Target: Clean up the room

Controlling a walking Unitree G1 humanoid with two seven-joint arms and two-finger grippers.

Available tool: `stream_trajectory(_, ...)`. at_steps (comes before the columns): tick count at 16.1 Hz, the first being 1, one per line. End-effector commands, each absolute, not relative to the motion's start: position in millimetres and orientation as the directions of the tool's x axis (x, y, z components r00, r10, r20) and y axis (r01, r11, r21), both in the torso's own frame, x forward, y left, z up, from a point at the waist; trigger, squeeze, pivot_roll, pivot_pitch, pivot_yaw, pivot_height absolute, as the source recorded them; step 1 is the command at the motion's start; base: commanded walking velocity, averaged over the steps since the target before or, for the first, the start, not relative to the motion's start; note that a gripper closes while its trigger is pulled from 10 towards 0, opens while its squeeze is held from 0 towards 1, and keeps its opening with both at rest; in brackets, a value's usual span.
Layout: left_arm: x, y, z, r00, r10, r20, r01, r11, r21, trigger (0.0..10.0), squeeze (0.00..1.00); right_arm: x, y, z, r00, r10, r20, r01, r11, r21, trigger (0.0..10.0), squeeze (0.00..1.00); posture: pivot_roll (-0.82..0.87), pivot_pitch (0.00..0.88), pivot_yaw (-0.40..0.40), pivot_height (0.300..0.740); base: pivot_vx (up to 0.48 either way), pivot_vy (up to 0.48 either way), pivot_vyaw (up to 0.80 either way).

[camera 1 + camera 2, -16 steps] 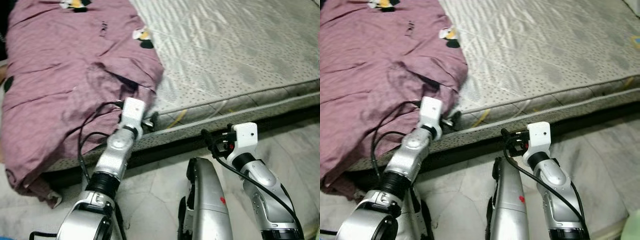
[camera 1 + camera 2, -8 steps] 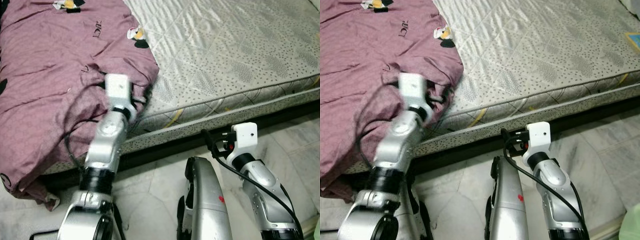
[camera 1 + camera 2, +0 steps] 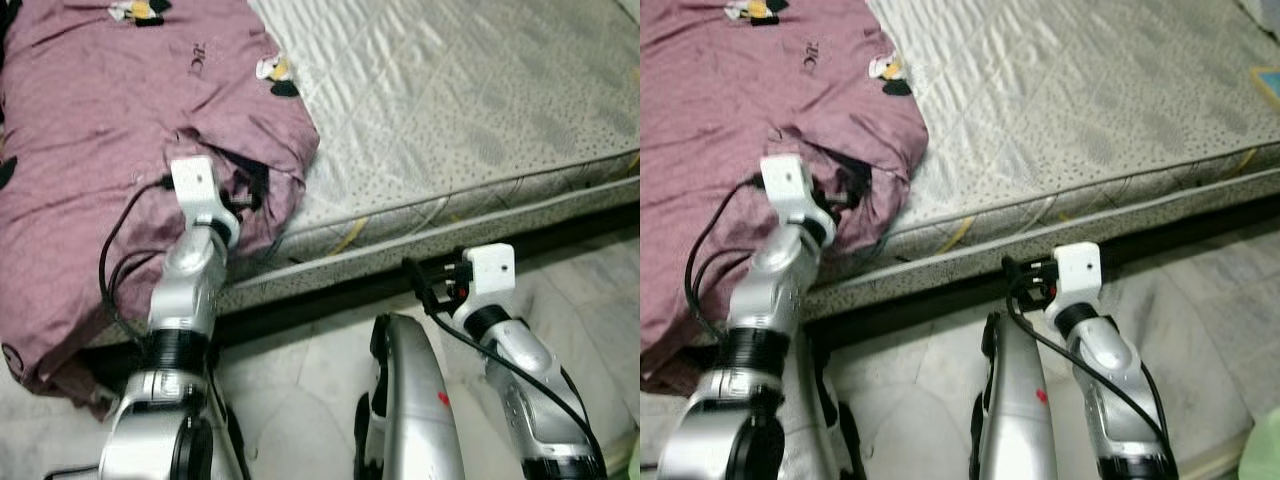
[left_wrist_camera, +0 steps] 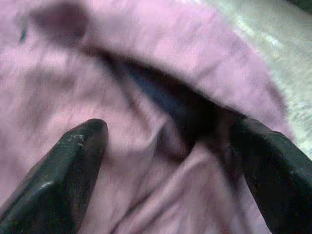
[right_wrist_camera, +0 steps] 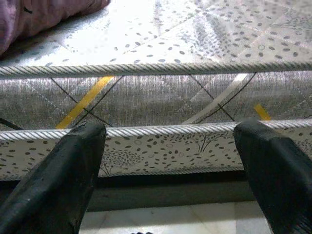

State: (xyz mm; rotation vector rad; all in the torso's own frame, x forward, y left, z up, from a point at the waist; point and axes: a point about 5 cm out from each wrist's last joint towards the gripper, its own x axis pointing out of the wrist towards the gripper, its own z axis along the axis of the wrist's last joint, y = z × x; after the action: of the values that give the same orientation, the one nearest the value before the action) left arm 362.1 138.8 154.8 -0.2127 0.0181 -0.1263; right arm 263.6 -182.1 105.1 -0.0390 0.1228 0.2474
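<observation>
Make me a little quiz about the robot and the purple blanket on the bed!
1. True or false: the left gripper has its fingers spread open over the purple blanket.
2. What does the right gripper face? A) a pillow B) the side of the mattress C) a door
3. Fill in: the blanket covers the robot's ___ side of the mattress.

Key
1. True
2. B
3. left
</observation>
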Motion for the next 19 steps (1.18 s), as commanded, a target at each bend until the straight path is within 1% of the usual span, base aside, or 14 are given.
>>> stream_trajectory(1,364.5,137.9,155.7,0.990,-0.140,0.002,0.137,0.965,-0.223,10.0,0.00,260.0,-184.7,106.0,0.963,0.239,-0.126,-0.245,0.969,-0.036,10.0,0.00,-0.17,0.186,-0.062,0.495,0.000,0.000,0.00)
stream_trajectory(5,372.9,122.0,163.6,0.982,-0.190,0.026,0.190,0.950,-0.248,10.0,0.00,259.2,-185.1,105.2,0.964,0.235,-0.126,-0.241,0.970,-0.040,10.0,0.00,-0.17,0.189,-0.061,0.495,0.000,0.000,0.00)
stream_trajectory(8,378.8,115.3,161.8,0.976,-0.219,0.011,0.211,0.928,-0.305,10.0,0.00,259.3,-183.7,104.8,0.962,0.239,-0.129,-0.246,0.968,-0.040,10.0,0.00,-0.17,0.191,-0.065,0.495,0.000,0.000,0.00)
stream_trajectory(9,380.7,112.2,162.7,0.970,-0.241,0.016,0.233,0.920,-0.316,2.5,0.00,259.3,-183.3,104.5,0.962,0.240,-0.130,-0.247,0.968,-0.039,10.0,0.00,-0.17,0.190,-0.063,0.495,0.000,0.000,0.00)
stream_trajectory(10,382.0,104.1,163.0,0.957,-0.288,0.015,0.276,0.900,-0.336,0.0,0.00,259.6,-182.5,104.2,0.962,0.241,-0.131,-0.247,0.968,-0.037,10.0,0.00,-0.17,0.190,-0.061,0.495,0.000,0.000,0.00)
stream_trajectory(11,381.9,95.3,161.8,0.946,-0.325,0.000,0.309,0.898,-0.314,0.0,0.00,259.8,-182.1,103.8,0.962,0.240,-0.131,-0.247,0.968,-0.035,10.0,0.00,-0.17,0.189,-0.058,0.495,0.000,0.000,0.00)
stream_trajectory(12,381.9,95.3,161.8,0.946,-0.325,0.000,0.309,0.898,-0.314,0.0,0.00,259.8,-182.1,103.8,0.962,0.240,-0.131,-0.247,0.968,-0.035,10.0,0.00,-0.17,0.189,-0.058,0.495,0.000,0.000,0.00)
stream_trajectory(13,381.6,86.2,163.2,0.936,-0.351,0.004,0.334,0.888,-0.315,4.7,0.00,259.8,-182.1,103.3,0.963,0.237,-0.131,-0.243,0.969,-0.033,10.0,0.00,-0.17,0.189,-0.056,0.495,0.000,0.000,0.00)
stream_trajectory(14,381.6,81.4,163.2,0.931,-0.365,-0.001,0.347,0.887,-0.306,10.0,0.00,259.8,-181.9,103.1,0.963,0.236,-0.132,-0.242,0.970,-0.032,10.0,0.00,-0.17,0.189,-0.054,0.495,0.000,0.000,0.00)
stream_trajectory(15,381.7,78.8,163.9,0.928,-0.374,0.005,0.357,0.881,-0.310,10.0,0.00,259.9,-181.7,102.9,0.963,0.235,-0.132,-0.241,0.970,-0.031,10.0,0.00,-0.17,0.188,-0.053,0.495,0.000,0.000,0.00)
stream_trajectory(16,382.5,77.2,164.8,0.930,-0.368,0.017,0.352,0.875,-0.332,5.8,0.00,260.2,-181.4,102.5,0.963,0.235,-0.132,-0.240,0.970,-0.029,10.0,0.00,-0.17,0.185,-0.052,0.495,0.000,0.000,0.00)
stream_trajectory(17,383.2,77.9,164.8,0.932,-0.362,0.020,0.348,0.875,-0.337,0.0,0.00,260.4,-181.1,102.4,0.963,0.235,-0.132,-0.240,0.970,-0.028,10.0,0.00,-0.17,0.184,-0.051,0.495,0.000,0.000,0.00)
stream_trajectory(18,383.9,78.5,165.1,0.932,-0.361,0.023,0.347,0.876,-0.335,0.0,0.00,260.8,-181.0,102.3,0.963,0.235,-0.132,-0.240,0.970,-0.028,10.0,0.00,-0.17,0.183,-0.051,0.495,0.000,0.000,0.00)
stream_trajectory(19,385.7,83.1,166.4,0.943,-0.332,0.031,0.322,0.883,-0.341,0.0,0.00,261.3,-181.0,102.2,0.963,0.233,-0.132,-0.239,0.971,-0.027,10.0,0.00,-0.17,0.182,-0.050,0.495,0.000,0.000,0.00)
